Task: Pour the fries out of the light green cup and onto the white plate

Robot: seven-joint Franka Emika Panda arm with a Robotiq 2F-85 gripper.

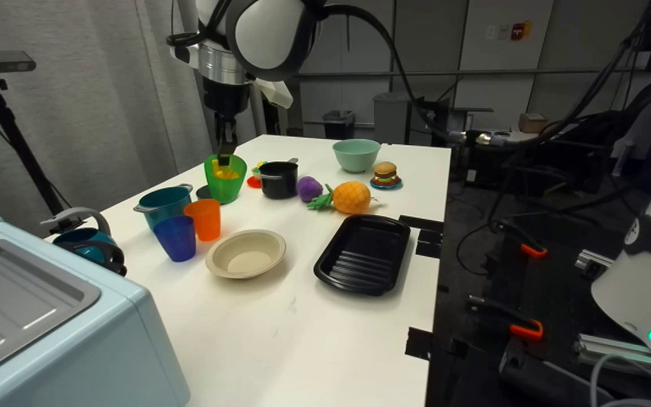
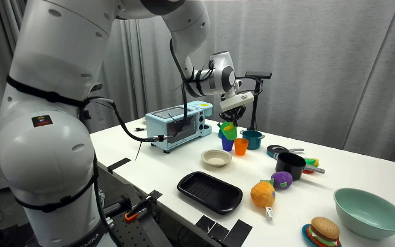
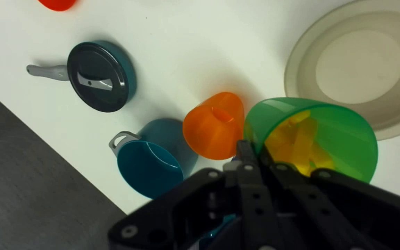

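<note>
Since a pour calls for an unblocked mouth, it makes sense that the jaws hold the green cup [image 3: 347, 146] by one side wall, leaving most of its rim free. They are drawn almost fully together, with only the thin plastic pinched between them, and I see them touching nothing else. The cup leans but its mouth faces mostly upward, presumably so that the fries [image 3: 302, 142], heaped inside it, do not slide out early; none shows on the plate [image 3: 359, 66]. The cup hangs above the tabletop [image 1: 303, 328], raised, I would guess, to pass over the orange cup [image 3: 214, 128] and the blue cup [image 1: 176, 237], which stand side by side between the plate and the edge nearest the curtain [image 2: 303, 75]. How far the mouth reaches over the plate I cannot tell. The plate itself lies well in from every edge, toward the end that bears the oven [image 2: 175, 120], a good place to catch loose pieces. Farther out, a teal pot [image 3: 149, 166] sits by the curtain edge, and a black tray [image 1: 362, 254] lies near the opposite edge, the one with strips of black tape [image 2: 237, 233]; both seem out of the way of the pour.
</note>
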